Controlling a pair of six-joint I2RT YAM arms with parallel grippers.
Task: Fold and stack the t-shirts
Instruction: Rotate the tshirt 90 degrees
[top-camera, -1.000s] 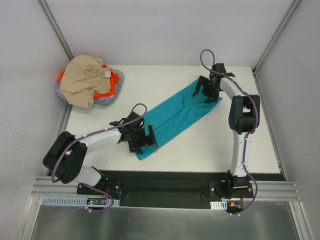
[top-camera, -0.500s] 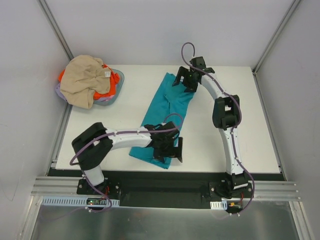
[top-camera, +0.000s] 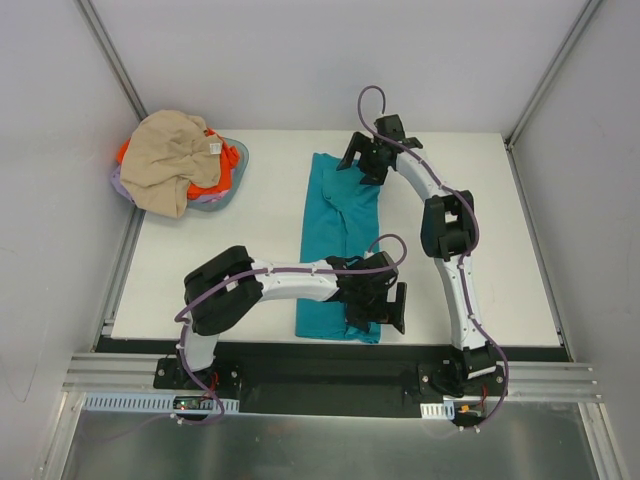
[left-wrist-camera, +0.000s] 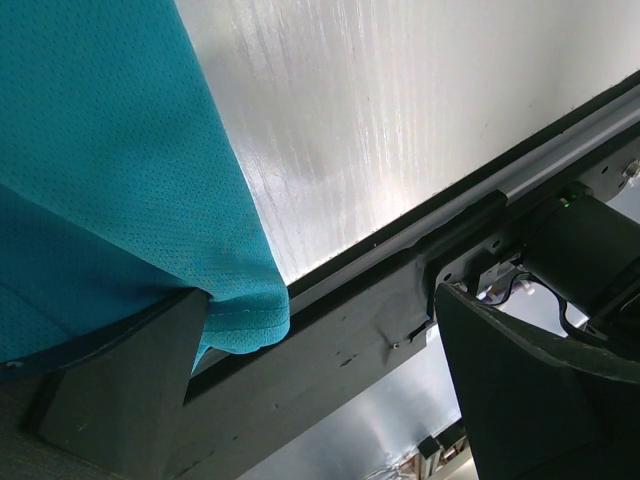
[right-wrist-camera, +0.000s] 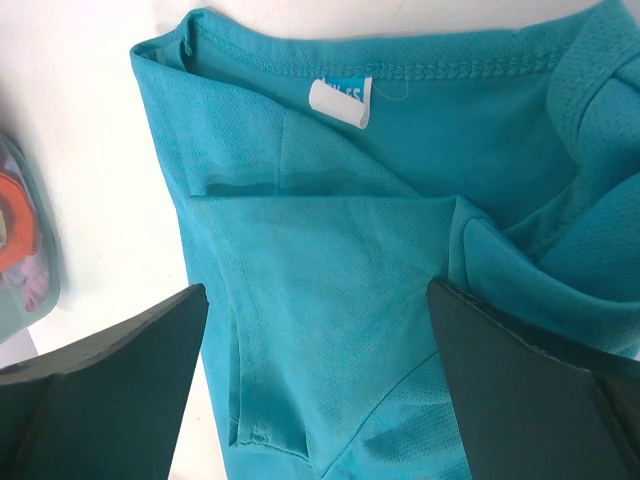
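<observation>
Teal t-shirt (top-camera: 335, 225) swung from diagonal to square on table (top-camera: 500, 260); left gripper (top-camera: 385, 308), right gripper (top-camera: 362, 162) both gaping, apparently released, next fold due.

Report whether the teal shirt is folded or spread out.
Folded lengthwise: the teal shirt lies as a narrow strip, layers overlapping near its collar.

T-shirt (top-camera: 335, 235) lies on table (top-camera: 230, 280), right of basket (top-camera: 239, 158) (shirts (top-camera: 165, 160) heaped inside).
</observation>
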